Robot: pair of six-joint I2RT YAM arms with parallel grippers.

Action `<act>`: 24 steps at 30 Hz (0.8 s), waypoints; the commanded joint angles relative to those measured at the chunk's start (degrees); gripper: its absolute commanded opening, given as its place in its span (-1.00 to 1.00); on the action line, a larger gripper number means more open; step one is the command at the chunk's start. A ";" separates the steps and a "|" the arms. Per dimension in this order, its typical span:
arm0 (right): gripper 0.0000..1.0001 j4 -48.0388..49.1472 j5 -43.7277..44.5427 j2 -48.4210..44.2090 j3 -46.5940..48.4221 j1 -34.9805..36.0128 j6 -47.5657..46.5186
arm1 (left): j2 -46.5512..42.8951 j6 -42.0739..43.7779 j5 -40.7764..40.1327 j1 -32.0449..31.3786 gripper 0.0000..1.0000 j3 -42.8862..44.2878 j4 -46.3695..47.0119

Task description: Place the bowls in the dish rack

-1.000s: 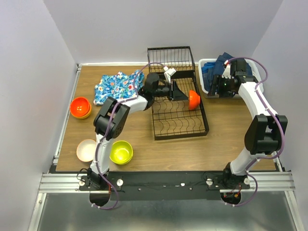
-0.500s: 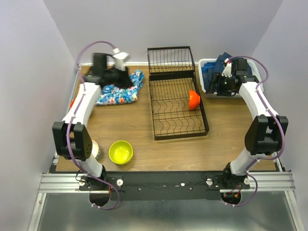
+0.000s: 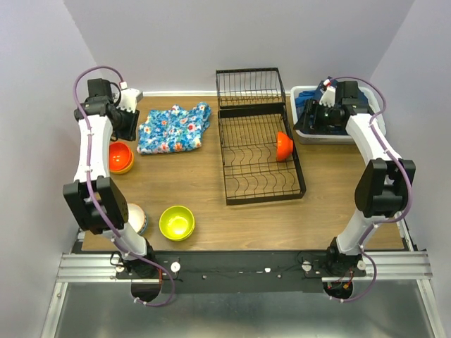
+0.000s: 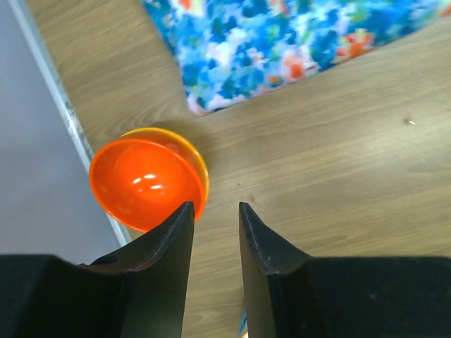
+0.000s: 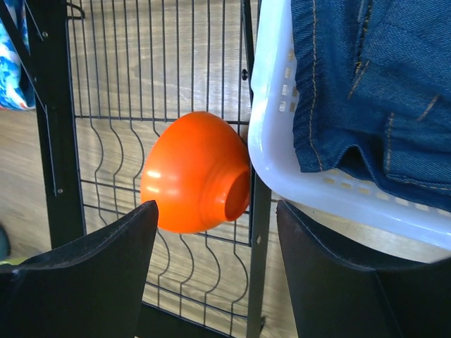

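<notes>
A red-orange bowl (image 3: 284, 146) lies on its side in the black wire dish rack (image 3: 239, 190) at its right edge; it also shows in the right wrist view (image 5: 194, 172). My right gripper (image 3: 315, 118) (image 5: 217, 205) is open and empty above that bowl and the basket's rim. My left gripper (image 3: 125, 132) (image 4: 215, 208) is narrowly open and empty, just above a red-orange bowl (image 4: 141, 183) (image 3: 117, 154) nested in a yellow-orange bowl (image 4: 199, 158). A lime-green bowl (image 3: 177, 222) sits near the front. A pale bowl over a blue one (image 3: 138, 218) is partly hidden by my left arm.
A blue floral cloth (image 3: 173, 127) (image 4: 296, 49) lies left of the rack. A white plastic basket (image 3: 342, 135) (image 5: 282, 141) of dark blue jeans (image 5: 373, 77) touches the rack's right side. The table's metal left edge (image 4: 67, 113) runs close to the nested bowls.
My left arm has swung from inside the rack across to the far left, ending over the nested orange bowls. The right gripper has shifted slightly toward the back.
</notes>
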 commanded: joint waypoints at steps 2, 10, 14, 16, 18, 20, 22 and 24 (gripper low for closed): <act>0.53 2.17 -2.56 1.61 1.07 0.51 3.13 | 5.67 -6.72 -10.47 -0.38 -0.18 1.44 -1.88; 0.53 3.22 -2.48 1.52 0.11 0.51 4.27 | 11.30 -6.98 -14.08 -0.38 -0.19 3.01 -0.47; 0.53 3.31 -2.13 1.87 0.37 0.51 4.45 | 14.54 -6.90 -14.70 -0.30 -0.21 4.25 -0.20; 0.53 3.23 -1.78 2.22 0.81 0.51 4.54 | 15.34 -6.90 -14.61 -0.38 -0.23 4.51 -0.03; 0.53 3.14 -1.69 2.57 1.16 0.51 4.54 | 16.40 -6.81 -14.61 -0.38 -0.24 4.69 0.15; 0.53 3.14 -1.78 3.19 1.77 0.51 4.62 | 17.10 -6.81 -16.09 -0.38 -0.28 4.95 0.32; 0.53 3.14 -1.78 3.63 2.21 0.51 4.63 | 17.63 -6.72 -16.28 -0.38 -0.31 5.30 0.33; 0.53 3.14 -1.69 4.33 2.74 0.51 4.80 | 18.16 -6.81 -16.28 -0.38 -0.33 5.48 0.24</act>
